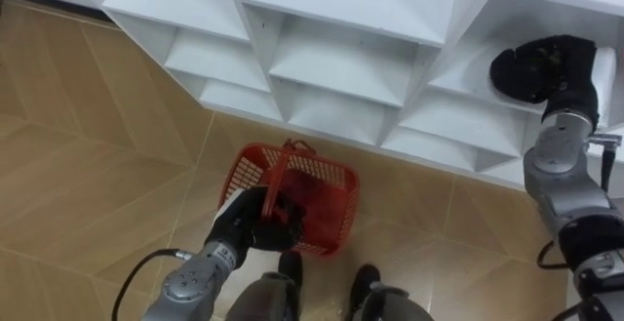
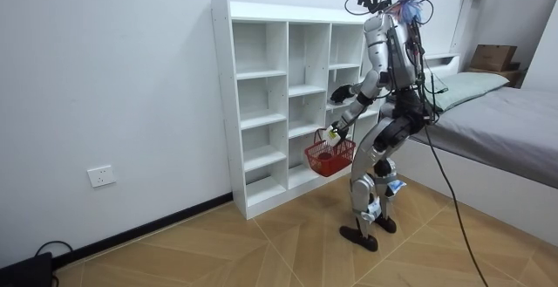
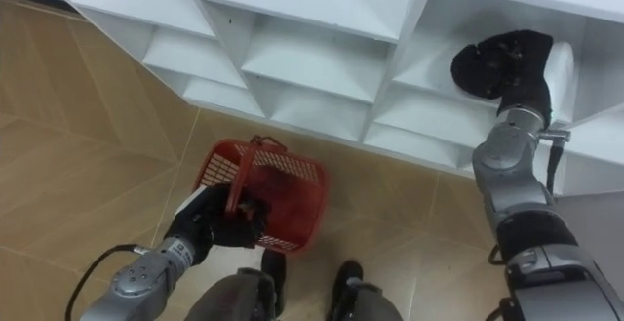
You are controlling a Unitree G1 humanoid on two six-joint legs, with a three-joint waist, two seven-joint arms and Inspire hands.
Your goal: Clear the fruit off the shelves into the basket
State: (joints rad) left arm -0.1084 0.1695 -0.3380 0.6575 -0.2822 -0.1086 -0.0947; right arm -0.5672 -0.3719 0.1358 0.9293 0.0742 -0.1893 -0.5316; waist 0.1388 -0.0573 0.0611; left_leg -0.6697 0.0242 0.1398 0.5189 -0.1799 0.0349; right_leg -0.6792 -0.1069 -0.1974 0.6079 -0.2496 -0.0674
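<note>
Basket (image 1: pixel 336 199) hangs before the closet (image 1: pixel 341 28), its handle (image 1: pixel 276 180) clenched in my left hand (image 1: pixel 249 225); a dark red thing (image 1: pixel 304 202) lies inside. My right hand (image 1: pixel 531 67) is in a shelf compartment; its grip I cannot tell.

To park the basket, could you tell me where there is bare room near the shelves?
Bare: the wood floor left of the red basket held by the left hand, and the shelf unit's left and middle compartments. Crowded: the right column, where the right hand reaches in.
</note>
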